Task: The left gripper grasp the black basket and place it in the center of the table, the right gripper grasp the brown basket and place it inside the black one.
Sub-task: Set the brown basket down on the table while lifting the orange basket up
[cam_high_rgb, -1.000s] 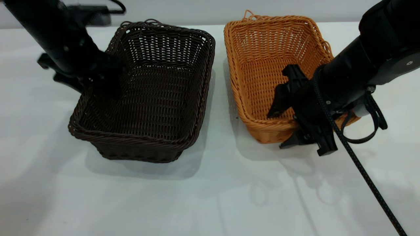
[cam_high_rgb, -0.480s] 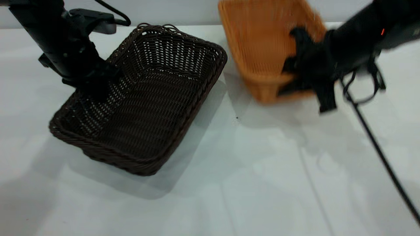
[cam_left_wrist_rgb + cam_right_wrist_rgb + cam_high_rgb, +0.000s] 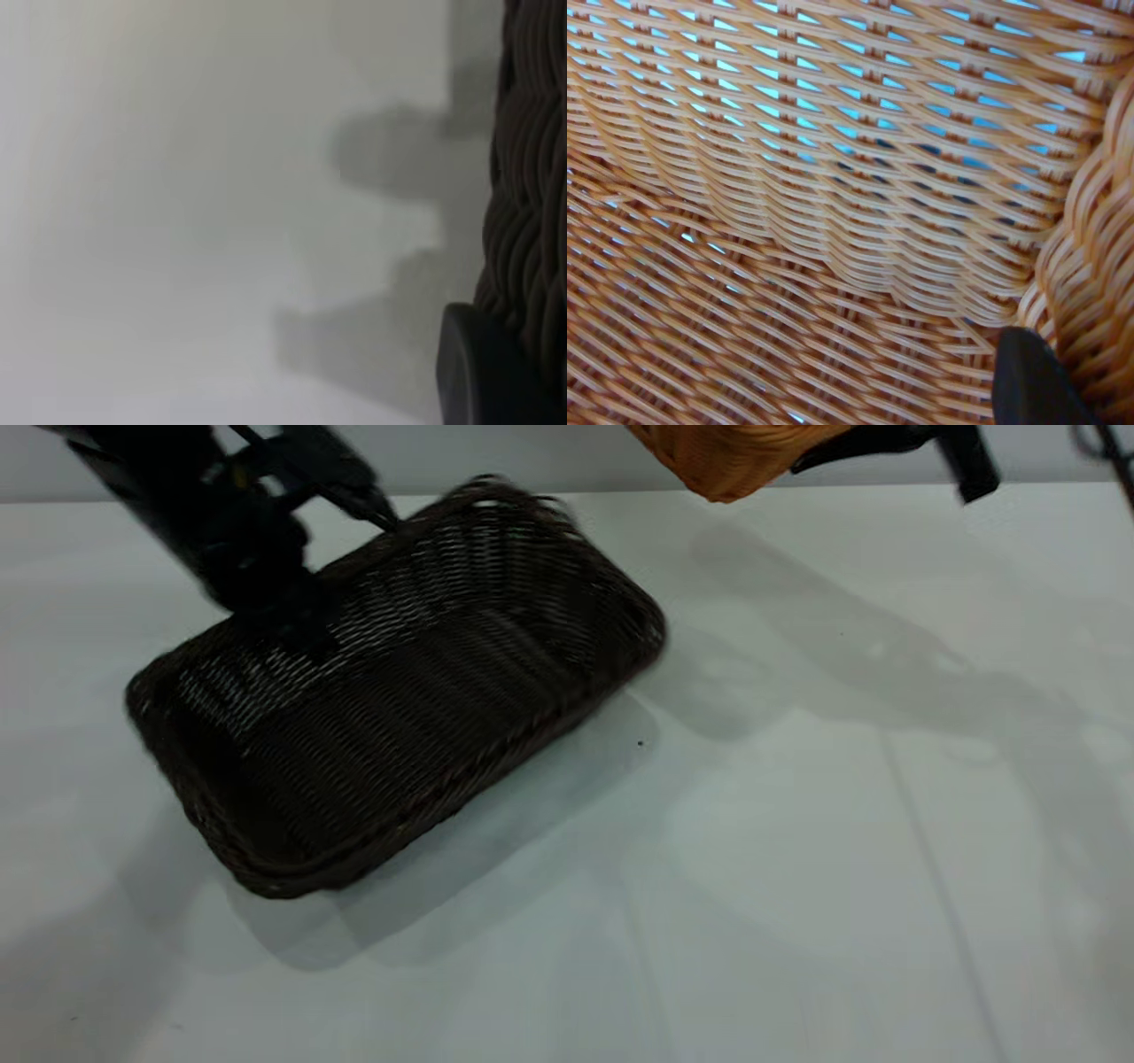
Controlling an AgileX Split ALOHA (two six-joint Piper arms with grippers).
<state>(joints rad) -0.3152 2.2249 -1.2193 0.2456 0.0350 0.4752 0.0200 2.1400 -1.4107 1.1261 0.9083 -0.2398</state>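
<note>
The black basket [image 3: 399, 691] lies askew on the white table [image 3: 797, 868], left of the middle, one long side turned toward the front. My left gripper [image 3: 283, 615] is shut on its far-left rim; in the left wrist view one finger [image 3: 478, 376] presses against the braided dark rim [image 3: 527, 221]. The brown basket [image 3: 726, 460] hangs high above the table's back edge, mostly cut off by the view's top. My right gripper [image 3: 873, 441] is shut on its rim. In the right wrist view a dark fingertip [image 3: 1032, 381] sits inside the orange weave [image 3: 833, 221] by the braided rim [image 3: 1090, 266].
The table's right half and front hold only shadows. A grey wall [image 3: 532, 460] runs behind the back edge.
The left gripper has swung the black basket round and dragged it toward the middle. The right gripper has lifted the brown basket off the table, up to the view's top.
</note>
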